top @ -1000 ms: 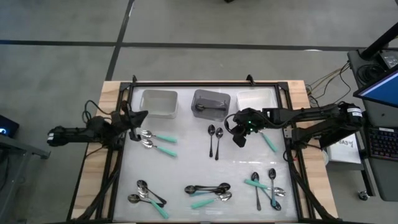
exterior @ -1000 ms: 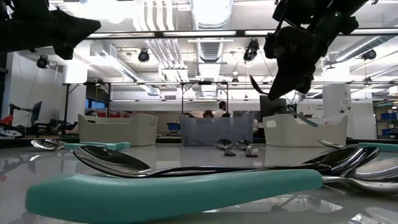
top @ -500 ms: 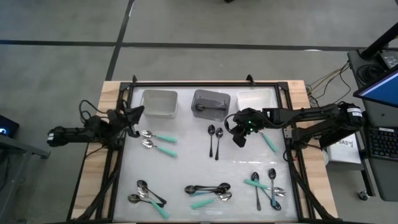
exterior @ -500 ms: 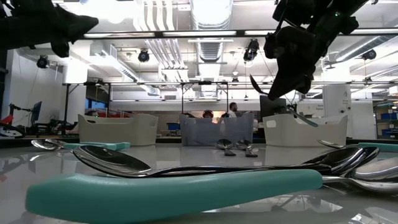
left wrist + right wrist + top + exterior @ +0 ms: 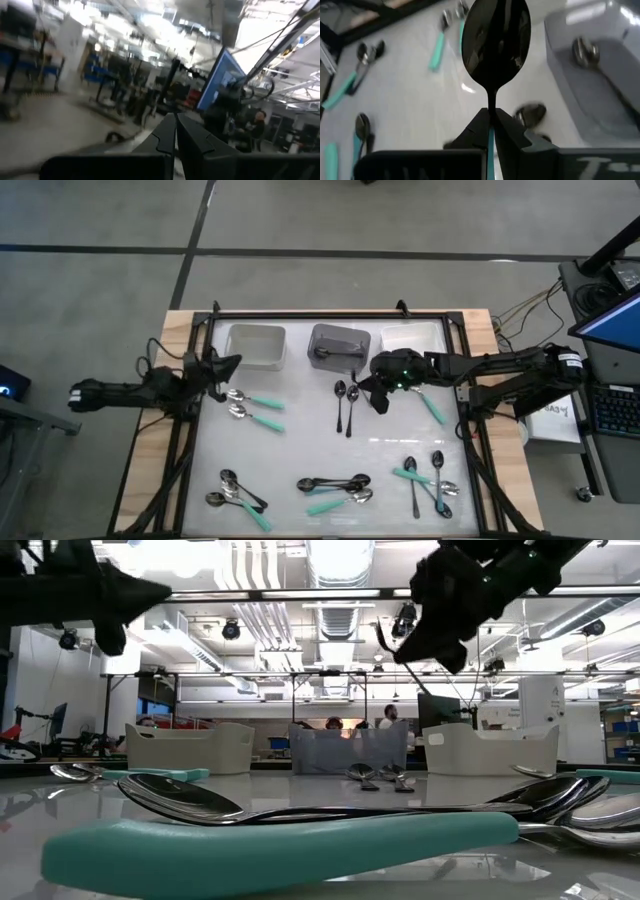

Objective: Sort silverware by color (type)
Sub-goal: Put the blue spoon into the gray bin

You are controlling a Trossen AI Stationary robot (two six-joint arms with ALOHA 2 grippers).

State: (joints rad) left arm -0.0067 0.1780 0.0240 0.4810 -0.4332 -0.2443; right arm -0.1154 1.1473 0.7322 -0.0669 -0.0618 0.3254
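Observation:
My right gripper (image 5: 373, 387) hangs above the table just right of the grey bin (image 5: 337, 348), shut on a glossy black spoon (image 5: 496, 42) whose bowl sticks out ahead of the fingers. A spoon lies inside the grey bin (image 5: 600, 75). Two black spoons (image 5: 346, 404) lie on the table near the gripper. Teal-handled spoons (image 5: 254, 409) lie at the left, and more spoons lie in groups along the near edge (image 5: 335, 490). My left gripper (image 5: 230, 364) is shut on nothing, raised at the table's left edge. My right gripper pinches the black spoon's thin handle (image 5: 491, 104) just behind the bowl between its two fingers. The rest of the handle sticks out past the fingers on the other side, slanting down. The spoon points on ahead of the fingers, bowl foremost (image 5: 384, 638), clear of the table.
A white bin (image 5: 255, 346) stands left of the grey one and another white bin (image 5: 412, 340) right of it, all at the far edge. A teal spoon (image 5: 432, 408) lies under my right arm. More spoons lie near right (image 5: 430, 480) and near left (image 5: 235, 495).
My right gripper has tipped upward and risen a little, swinging the black spoon's bowl higher and toward the grey bin. My left gripper has rolled about its own line while staying at the left edge.

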